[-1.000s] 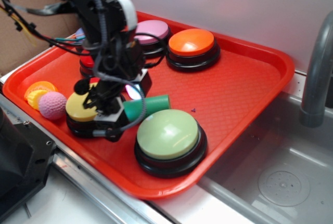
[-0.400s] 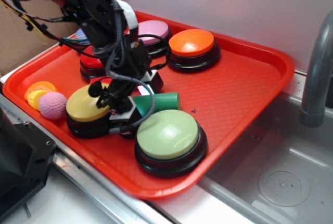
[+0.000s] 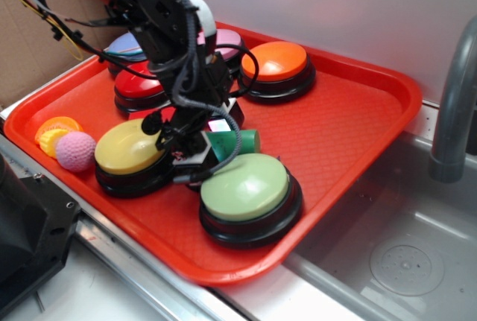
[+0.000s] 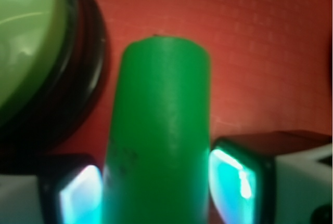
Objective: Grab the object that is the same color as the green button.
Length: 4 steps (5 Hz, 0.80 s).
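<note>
The object, a dark green cylinder (image 3: pixel 241 142), lies on its side on the red tray (image 3: pixel 350 127), between the yellow button (image 3: pixel 127 146) and the green button (image 3: pixel 246 185). My gripper (image 3: pixel 213 142) is low over the tray and shut on the cylinder's near end. In the wrist view the cylinder (image 4: pixel 161 109) fills the gap, with a glowing pad (image 4: pixel 78 195) pressed against each side, and my gripper (image 4: pixel 158 187) holds it. The green button's pale dome (image 4: pixel 23 37) sits close at the upper left.
Red (image 3: pixel 138 86), pink (image 3: pixel 227 40) and orange (image 3: pixel 274 60) buttons stand along the tray's back. A pink knit ball (image 3: pixel 74 150) and an orange-yellow toy (image 3: pixel 56 129) lie at the left end. A steel sink (image 3: pixel 402 261) with a grey faucet (image 3: pixel 455 97) is to the right.
My gripper has moved right and slightly back, and the green cylinder has gone with it. The green button has shifted slightly to the right.
</note>
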Each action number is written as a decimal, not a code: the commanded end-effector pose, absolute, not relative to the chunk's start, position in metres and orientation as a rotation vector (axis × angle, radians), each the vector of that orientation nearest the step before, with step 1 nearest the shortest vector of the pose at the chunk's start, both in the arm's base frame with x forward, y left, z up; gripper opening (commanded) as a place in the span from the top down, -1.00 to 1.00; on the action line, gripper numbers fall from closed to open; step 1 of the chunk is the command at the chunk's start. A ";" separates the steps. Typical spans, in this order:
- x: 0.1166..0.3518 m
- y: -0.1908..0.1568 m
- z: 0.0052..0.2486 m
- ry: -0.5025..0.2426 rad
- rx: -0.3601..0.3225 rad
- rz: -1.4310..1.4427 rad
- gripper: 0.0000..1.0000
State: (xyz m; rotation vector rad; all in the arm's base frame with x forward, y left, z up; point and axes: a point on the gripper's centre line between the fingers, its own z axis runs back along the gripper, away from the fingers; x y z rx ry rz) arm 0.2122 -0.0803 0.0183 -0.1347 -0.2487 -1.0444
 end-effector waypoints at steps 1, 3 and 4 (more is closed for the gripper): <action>0.211 -0.075 0.033 -0.264 -0.125 -0.960 1.00; 0.224 -0.066 0.096 -0.139 -0.039 -0.680 1.00; 0.233 -0.059 0.121 -0.104 0.013 -0.525 1.00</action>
